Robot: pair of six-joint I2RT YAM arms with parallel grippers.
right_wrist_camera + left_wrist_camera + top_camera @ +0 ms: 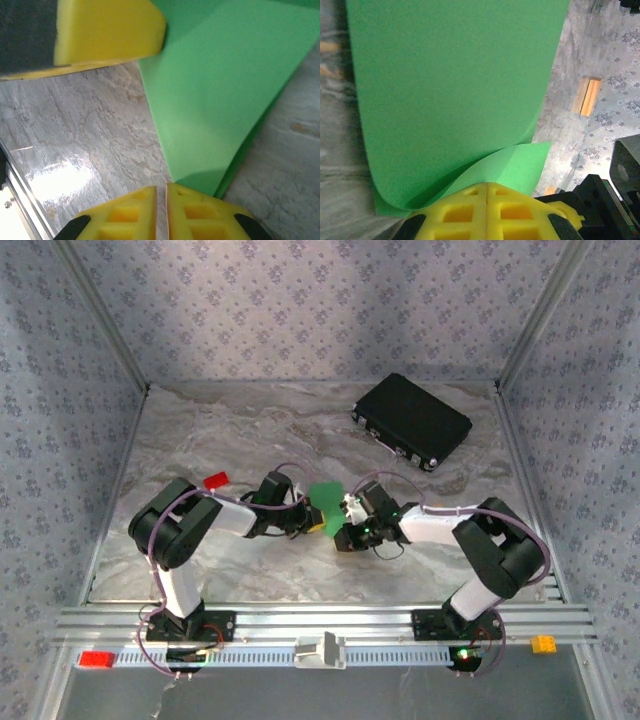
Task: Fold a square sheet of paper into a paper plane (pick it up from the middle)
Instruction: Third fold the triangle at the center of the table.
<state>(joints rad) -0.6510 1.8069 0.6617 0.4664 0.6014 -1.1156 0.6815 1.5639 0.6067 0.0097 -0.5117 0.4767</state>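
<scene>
Item: square sheet of paper (450, 100), curled double, mid-table between arms. Left gripper (486, 192) clamps its edge; right gripper (161, 192) nearly closed (apparently empty). Advice: align edges before creasing.

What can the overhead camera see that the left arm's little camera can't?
Overhead alone: both arms, the black case at the back right and a red block. Left wrist alone: the paper's curled fold up close, pinched in the shut left gripper. Both: the green sheet of paper and the marbled table.
</scene>
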